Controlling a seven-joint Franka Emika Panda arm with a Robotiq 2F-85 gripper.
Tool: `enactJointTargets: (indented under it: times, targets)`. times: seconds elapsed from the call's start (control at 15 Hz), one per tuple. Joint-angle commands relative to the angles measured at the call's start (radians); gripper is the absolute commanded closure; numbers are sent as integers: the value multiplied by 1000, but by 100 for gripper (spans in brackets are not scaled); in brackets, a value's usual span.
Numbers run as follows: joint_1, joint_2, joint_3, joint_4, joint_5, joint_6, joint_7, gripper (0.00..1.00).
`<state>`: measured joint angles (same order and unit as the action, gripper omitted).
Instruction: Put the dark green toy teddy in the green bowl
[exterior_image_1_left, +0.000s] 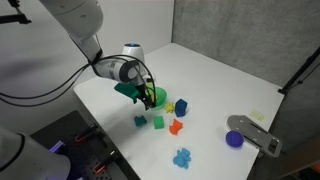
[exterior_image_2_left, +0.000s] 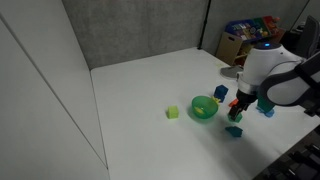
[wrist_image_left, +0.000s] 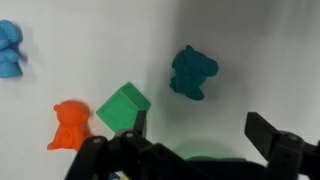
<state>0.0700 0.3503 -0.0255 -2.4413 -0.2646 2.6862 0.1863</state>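
Observation:
The dark green toy teddy (wrist_image_left: 192, 72) lies on the white table, just beyond my gripper (wrist_image_left: 200, 135) in the wrist view. The gripper is open and empty, and the teddy is ahead of the gap between the fingers, not touching them. In the exterior views the teddy (exterior_image_1_left: 141, 120) (exterior_image_2_left: 234, 131) sits below the gripper (exterior_image_1_left: 137, 98) (exterior_image_2_left: 239, 106). The green bowl (exterior_image_1_left: 156, 97) (exterior_image_2_left: 204, 107) stands upright on the table close beside the gripper. The bowl is partly in the wrist view.
A green cube (wrist_image_left: 123, 107) (exterior_image_1_left: 158, 122) and an orange toy (wrist_image_left: 69, 124) (exterior_image_1_left: 176, 126) lie next to the teddy. A light blue toy (wrist_image_left: 8, 48) (exterior_image_1_left: 182, 157) lies farther off. A purple ball (exterior_image_1_left: 234, 139) and a grey object (exterior_image_1_left: 255, 132) sit near a table edge. A light-green block (exterior_image_2_left: 172, 112) lies beside the bowl.

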Motion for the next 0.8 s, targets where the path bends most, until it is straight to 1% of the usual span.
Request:
enactJointTargets:
  times: [0.0,0.2,0.27,0.4,0.6,0.67,0.73]
  targets:
    - [9,52,-6,-6,29,56,-26,0]
    - [20,109,-15,-4,26,107,-26,0]
    - [14,128,-7,-5,38,124,-39,0]
    - [30,164,-22,-1,32,149,-31,0]
    - [72,214,-62,0,16,200,-18,0]
    - [98,230,-88,1,6,219,-8,0]
    - [112,244,-101,2,9,235,-9,0]
